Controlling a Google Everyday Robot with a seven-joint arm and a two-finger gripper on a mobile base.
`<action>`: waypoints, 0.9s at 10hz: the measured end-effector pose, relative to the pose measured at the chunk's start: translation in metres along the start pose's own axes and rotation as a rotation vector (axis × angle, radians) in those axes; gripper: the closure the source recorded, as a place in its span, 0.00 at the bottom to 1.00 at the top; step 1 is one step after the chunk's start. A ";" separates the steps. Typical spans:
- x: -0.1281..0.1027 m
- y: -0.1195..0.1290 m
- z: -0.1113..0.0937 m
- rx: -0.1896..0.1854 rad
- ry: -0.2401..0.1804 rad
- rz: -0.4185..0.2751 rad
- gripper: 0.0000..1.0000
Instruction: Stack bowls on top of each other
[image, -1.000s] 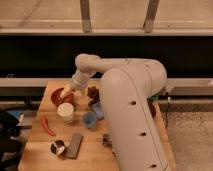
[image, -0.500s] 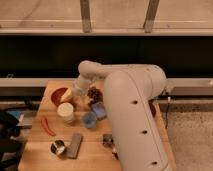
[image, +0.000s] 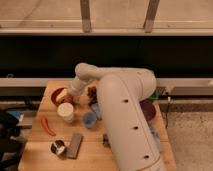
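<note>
Your gripper (image: 69, 96) sits at the right rim of the red-orange bowl (image: 58, 94), near the far left corner of the tabletop (image: 34, 142); how far it is open cannot be told. The dark purple bowl (image: 148, 108) lies at the right edge, well apart and partly hidden behind your arm.

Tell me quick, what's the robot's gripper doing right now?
Gripper: right by the red bowl; whether it is open, closed or holding something cannot be told.

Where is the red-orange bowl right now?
Camera view: the red-orange bowl sits at the far left of the table, just behind the white cup, with the gripper at its right rim.
</note>
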 end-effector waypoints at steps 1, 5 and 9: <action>0.000 0.000 0.001 0.003 0.003 -0.002 0.38; 0.005 -0.005 -0.001 0.021 0.002 0.016 0.78; 0.006 -0.012 -0.012 0.047 -0.012 0.044 1.00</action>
